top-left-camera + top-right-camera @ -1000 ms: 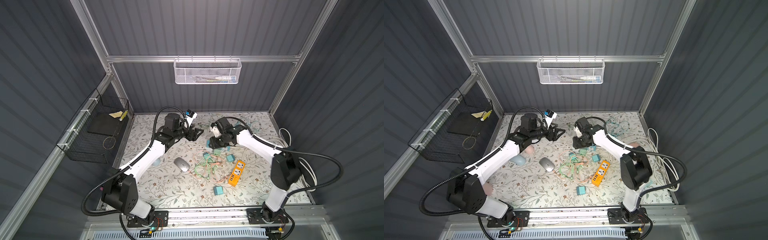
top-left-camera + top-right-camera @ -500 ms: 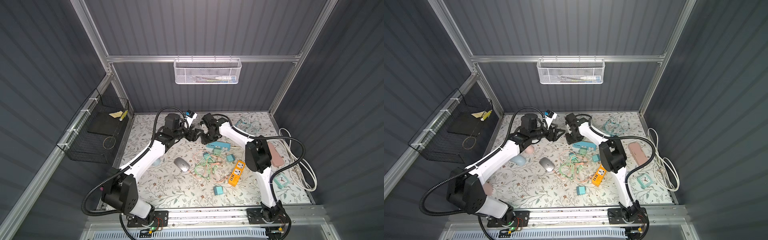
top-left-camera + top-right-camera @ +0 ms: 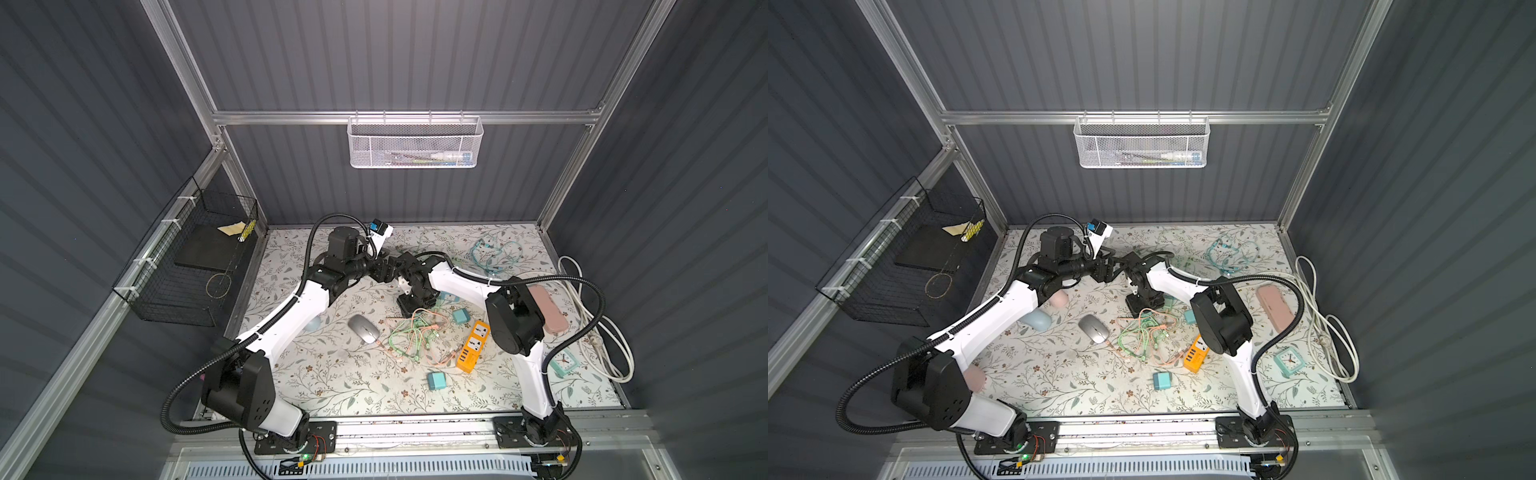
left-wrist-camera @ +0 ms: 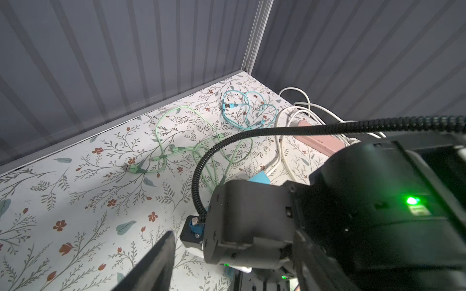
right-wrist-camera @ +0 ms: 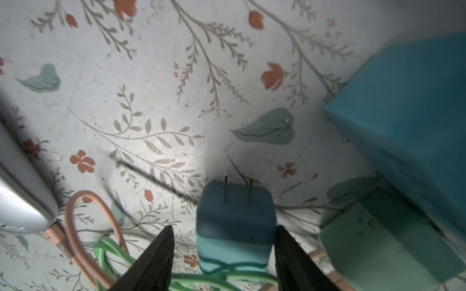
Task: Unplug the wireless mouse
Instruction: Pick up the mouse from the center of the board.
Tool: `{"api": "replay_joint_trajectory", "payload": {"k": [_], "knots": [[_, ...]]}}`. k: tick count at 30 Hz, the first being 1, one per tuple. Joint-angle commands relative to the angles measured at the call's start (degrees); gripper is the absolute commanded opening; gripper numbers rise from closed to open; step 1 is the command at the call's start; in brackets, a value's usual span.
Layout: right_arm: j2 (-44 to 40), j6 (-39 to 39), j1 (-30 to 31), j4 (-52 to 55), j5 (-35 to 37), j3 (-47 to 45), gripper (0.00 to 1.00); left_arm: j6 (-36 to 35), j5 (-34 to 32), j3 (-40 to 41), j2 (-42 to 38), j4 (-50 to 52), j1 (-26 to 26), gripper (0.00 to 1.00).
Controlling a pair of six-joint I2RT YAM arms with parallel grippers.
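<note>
The silver wireless mouse [image 3: 363, 328] [image 3: 1094, 328] lies on the flowered mat, with a peach cable [image 3: 380, 343] plugged into its front end. In the right wrist view the mouse [image 5: 20, 201] and the peach plug [image 5: 56, 236] sit at the edge. My right gripper [image 3: 409, 308] [image 5: 224, 228] points down just behind the green and peach cable tangle [image 3: 415, 336]. It is open, with a teal charger block [image 5: 235, 226] on the mat between its fingers. My left gripper [image 3: 384, 270] hovers open beside the right wrist, holding nothing; both fingers show.
A blue power strip [image 3: 446, 297], a mint adapter [image 3: 459, 316], an orange power strip [image 3: 473, 347] and a teal charger [image 3: 436, 380] lie around the tangle. A pink case [image 3: 546, 309], clock [image 3: 565, 361] and white cord [image 3: 602, 332] sit right. A wire basket [image 3: 187, 266] hangs left.
The right arm folded its elbow inward, and its gripper came down toward the cable tangle and opened wider. The left arm has stayed where it was.
</note>
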State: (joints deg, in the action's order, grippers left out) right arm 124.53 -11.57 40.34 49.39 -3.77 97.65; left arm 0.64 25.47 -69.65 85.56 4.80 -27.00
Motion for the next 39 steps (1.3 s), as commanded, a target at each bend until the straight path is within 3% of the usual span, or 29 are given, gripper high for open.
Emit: {"api": "replay_joint_trajectory", "payload": {"k": [1, 7, 11, 17, 24, 28, 34, 39], "knots": [[-1.14, -1.83, 0.18, 1.39, 2.32, -1.41, 0.63, 0.87, 1.07, -0.28, -1.71, -0.05, -0.15, 0.73], [-1.58, -1.49, 0.88, -0.29, 4.08, -5.35, 0.61, 0.96, 1.07, -0.24, -1.71, -0.06, -0.15, 0.73], [0.6, -0.1, 0.97, -0.34, 6.02, -2.41, 0.58, 1.05, 1.09, -0.31, -1.45, -0.06, -0.12, 0.73], [2.89, 0.55, 0.38, 2.35, 4.93, 6.42, 0.27, 0.24, 0.44, -0.12, -1.27, 0.25, -0.2, 0.73], [-10.03, 0.59, -0.52, 1.54, 8.15, 7.13, 0.26, -1.75, -0.36, 0.13, -1.12, 0.61, -0.16, 0.74], [-18.83, -0.3, -1.84, 1.05, 9.82, 8.15, 0.26, -3.4, 2.55, 2.69, -2.99, -3.77, -0.16, 0.74], [-33.3, -0.31, -3.97, -3.19, 8.49, 8.98, 0.26, -1.3, 8.65, 13.92, -8.81, -26.99, -0.41, 0.74], [-42.98, 1.56, -4.04, -10.86, 0.97, 4.84, 0.26, 5.96, 18.05, 10.66, -4.35, -38.14, -2.06, 0.74]]}}
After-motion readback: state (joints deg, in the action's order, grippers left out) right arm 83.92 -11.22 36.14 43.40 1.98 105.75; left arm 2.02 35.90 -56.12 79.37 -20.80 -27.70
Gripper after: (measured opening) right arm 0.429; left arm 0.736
